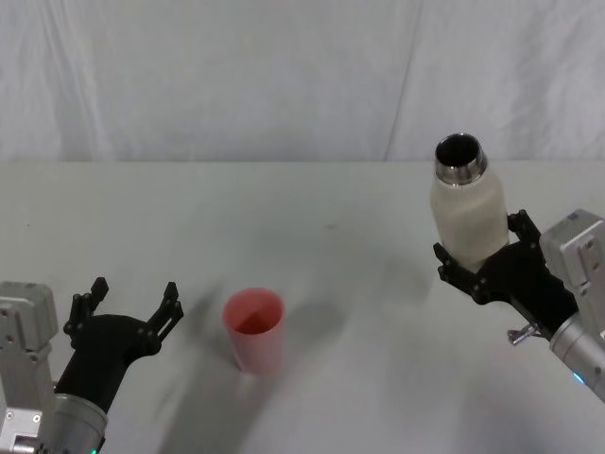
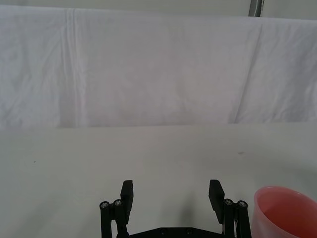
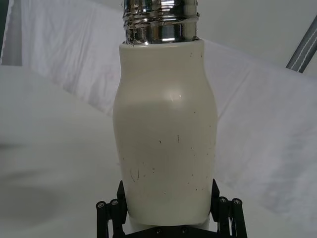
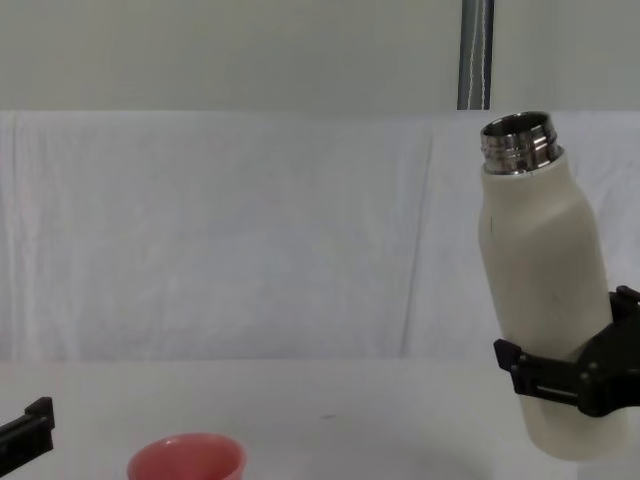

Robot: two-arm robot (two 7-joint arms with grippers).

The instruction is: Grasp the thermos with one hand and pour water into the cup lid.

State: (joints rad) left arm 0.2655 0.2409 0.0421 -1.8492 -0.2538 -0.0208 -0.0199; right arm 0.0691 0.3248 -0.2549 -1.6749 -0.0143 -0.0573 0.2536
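white table with a white cloth backdrop behind, grey pole up back. one thermos, one cup lid, two grippers. right gripper clamps the thermos low on its body, lifted and tilted slightly (open steel neck), well right of the cup lid. left gripper spread wide, holding nothing, just left of the cup lid.

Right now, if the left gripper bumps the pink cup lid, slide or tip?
Probably tips. The cup lid is tall for its base and narrows downward, so a nudge near the rim likely topples it. It looks thin and light, so a low push may slide it across the smooth table. The open left gripper sits beside it.
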